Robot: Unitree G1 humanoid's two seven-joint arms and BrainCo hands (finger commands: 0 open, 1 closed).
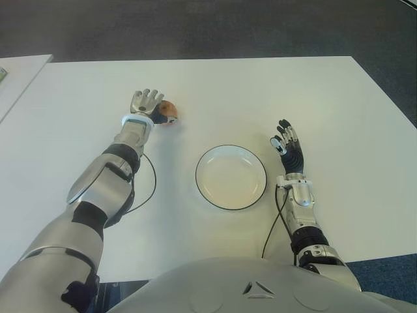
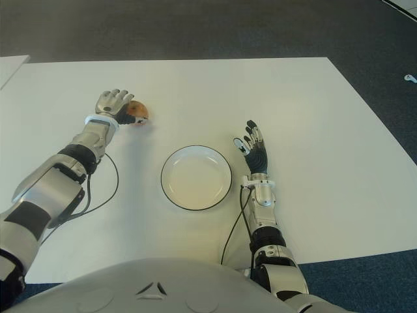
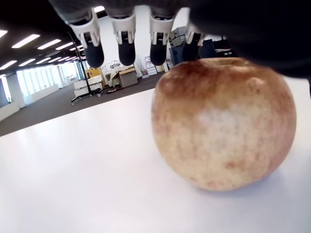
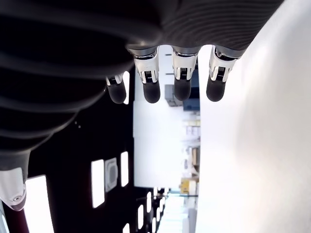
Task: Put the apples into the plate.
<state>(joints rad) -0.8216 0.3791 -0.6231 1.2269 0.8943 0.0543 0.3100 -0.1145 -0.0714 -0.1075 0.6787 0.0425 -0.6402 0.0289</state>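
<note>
One apple (image 1: 169, 111) shows, sitting on the white table (image 1: 326, 98) at the far left, well apart from the plate (image 1: 231, 177), which lies nearer and to its right. It sits just right of the left hand (image 1: 146, 104), whose fingers (image 3: 126, 46) reach straight out above it, not closed on it. Roundish, with no long axis, its skin is mottled russet-red over yellow. Right of the plate, the right hand (image 1: 287, 145) shows idle, fingers relaxed and holding nothing.
</note>
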